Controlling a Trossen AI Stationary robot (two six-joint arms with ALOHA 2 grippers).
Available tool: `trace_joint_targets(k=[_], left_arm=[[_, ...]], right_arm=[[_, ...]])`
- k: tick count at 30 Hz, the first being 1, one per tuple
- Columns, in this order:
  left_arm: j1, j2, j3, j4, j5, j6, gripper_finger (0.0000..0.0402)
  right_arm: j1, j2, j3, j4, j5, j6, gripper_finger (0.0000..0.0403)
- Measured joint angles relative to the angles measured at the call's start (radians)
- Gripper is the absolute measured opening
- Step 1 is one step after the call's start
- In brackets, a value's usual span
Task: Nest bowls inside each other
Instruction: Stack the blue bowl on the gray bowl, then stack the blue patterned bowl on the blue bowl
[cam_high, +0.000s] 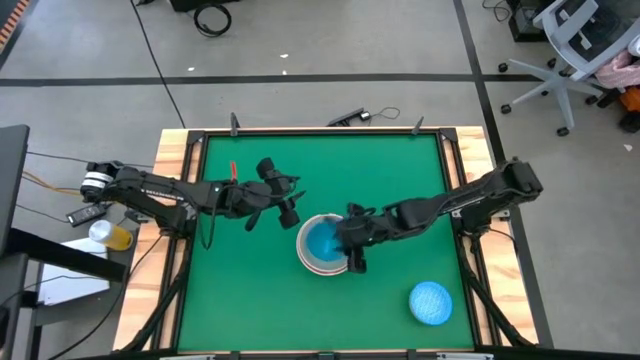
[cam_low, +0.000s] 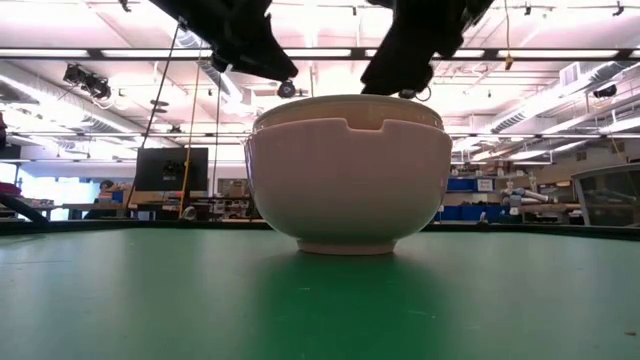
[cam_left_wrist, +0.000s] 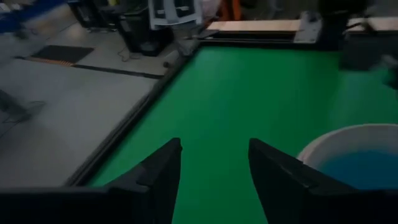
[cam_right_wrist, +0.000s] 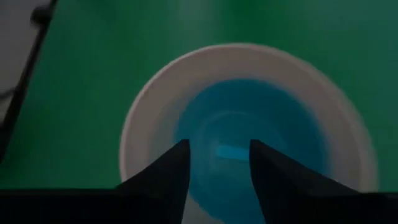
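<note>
A large white bowl (cam_high: 304, 256) stands upright on its base on the green mat, near the middle. A blue bowl (cam_high: 325, 243) sits nested inside it, and in the low view a cream rim (cam_low: 400, 112) rises just above the white bowl (cam_low: 348, 180). My right gripper (cam_right_wrist: 219, 177) hovers open over the blue bowl's (cam_right_wrist: 249, 124) hollow, its fingers pointing down at a slant and touching nothing that shows. My left gripper (cam_left_wrist: 214, 180) stands open above the mat just left of the stack (cam_left_wrist: 354, 155). A second, speckled blue bowl (cam_high: 431, 302) lies rim down at the front right.
A black frame (cam_high: 170, 200) borders the green mat (cam_high: 250, 300). Bare mat lies at the front left and along the far side. Off the table are a yellow object (cam_high: 112, 236) at the left and an office chair (cam_high: 570, 50) at the far right.
</note>
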Motion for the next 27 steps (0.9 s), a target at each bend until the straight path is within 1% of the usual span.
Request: trace_joint_targets(k=[3,7,10,13,15,17,20,24,27], left_arm=[[0.012,0.000,0.000,0.014,0.130,0.004,0.0190],[0.024,0.018,0.000,0.035,0.325,0.028,0.0190],[0.015,0.046,0.000,0.068,0.423,0.022,0.0189],[-0.014,0.082,0.000,0.095,0.480,0.005,0.0190],[-0.039,0.101,0.000,0.096,0.482,-0.022,0.0189],[-0.063,0.114,0.000,0.094,0.461,-0.064,0.0189],[-0.104,0.117,0.000,0.061,0.410,-0.134,0.0189],[-0.180,0.117,0.000,0.022,0.397,-0.185,0.0189],[-0.248,0.114,0.000,0.011,0.368,-0.205,0.0189]], right_arm=[[-0.010,-0.076,0.000,-0.094,0.073,0.111,0.0182],[0.001,-0.183,0.000,-0.278,0.159,0.266,0.0187],[0.047,-0.244,-0.002,-0.452,0.157,0.401,0.0186],[0.118,-0.276,-0.023,-0.612,0.105,0.592,0.0186],[0.179,-0.279,-0.041,-0.698,0.073,0.737,0.0185],[0.244,-0.274,-0.067,-0.751,0.043,0.878,0.0185],[0.338,-0.265,-0.114,-0.762,0.009,1.039,0.0185],[0.443,-0.239,-0.169,-0.753,-0.041,1.188,0.0185],[0.515,-0.202,-0.188,-0.744,-0.110,1.234,0.0185]])
